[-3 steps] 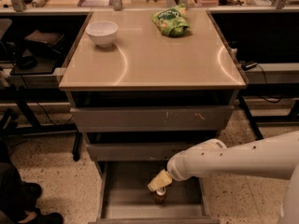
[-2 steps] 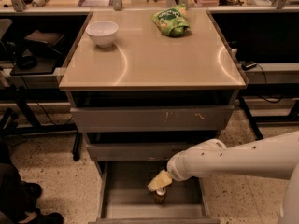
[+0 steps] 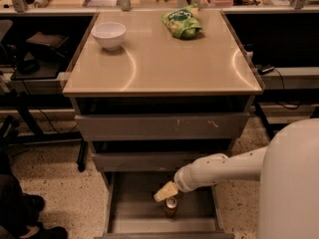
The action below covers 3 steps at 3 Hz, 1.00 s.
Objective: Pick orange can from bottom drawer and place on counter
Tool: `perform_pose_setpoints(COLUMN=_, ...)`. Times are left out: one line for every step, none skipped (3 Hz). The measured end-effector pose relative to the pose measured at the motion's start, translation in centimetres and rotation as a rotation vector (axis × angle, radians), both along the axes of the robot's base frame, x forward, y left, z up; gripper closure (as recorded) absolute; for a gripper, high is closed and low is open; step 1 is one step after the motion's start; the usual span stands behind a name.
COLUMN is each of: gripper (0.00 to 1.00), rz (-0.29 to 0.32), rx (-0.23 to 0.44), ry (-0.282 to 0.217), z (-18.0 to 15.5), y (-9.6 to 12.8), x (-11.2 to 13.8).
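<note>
The orange can point(image 3: 171, 206) stands upright on the grey floor of the open bottom drawer point(image 3: 134, 208), near its middle. Its silver top faces up. My gripper point(image 3: 166, 191), pale yellow at the tip of the white arm, reaches in from the right and sits just above and slightly left of the can's top, touching or almost touching it. The beige counter point(image 3: 164, 66) is the top of the drawer cabinet, well above the gripper.
A white bowl point(image 3: 108, 35) sits at the counter's back left and a green snack bag point(image 3: 182, 23) at its back middle. The two upper drawers point(image 3: 159, 126) are slightly open above the bottom drawer. Dark desks flank the cabinet.
</note>
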<state>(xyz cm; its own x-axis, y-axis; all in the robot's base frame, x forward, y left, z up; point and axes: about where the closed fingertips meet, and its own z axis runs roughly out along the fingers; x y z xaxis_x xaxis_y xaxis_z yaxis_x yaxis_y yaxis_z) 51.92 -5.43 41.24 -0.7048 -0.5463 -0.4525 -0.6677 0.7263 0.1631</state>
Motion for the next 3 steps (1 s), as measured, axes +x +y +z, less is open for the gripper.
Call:
perform_pose_setpoints(gripper=0.0, rz=-0.052, rx=0.041, ry=-0.004, z=-3.7, y=-0.8, x=1.7)
perform_pose_setpoints(gripper=0.0, rz=-0.055, rx=0.045, ry=0.007, z=-4.5, y=-0.6, x=1.5)
perform_pose_setpoints(gripper=0.0, rz=-0.037, rx=0.078, ry=0.02, z=-5.4, y=-0.2, x=1.4)
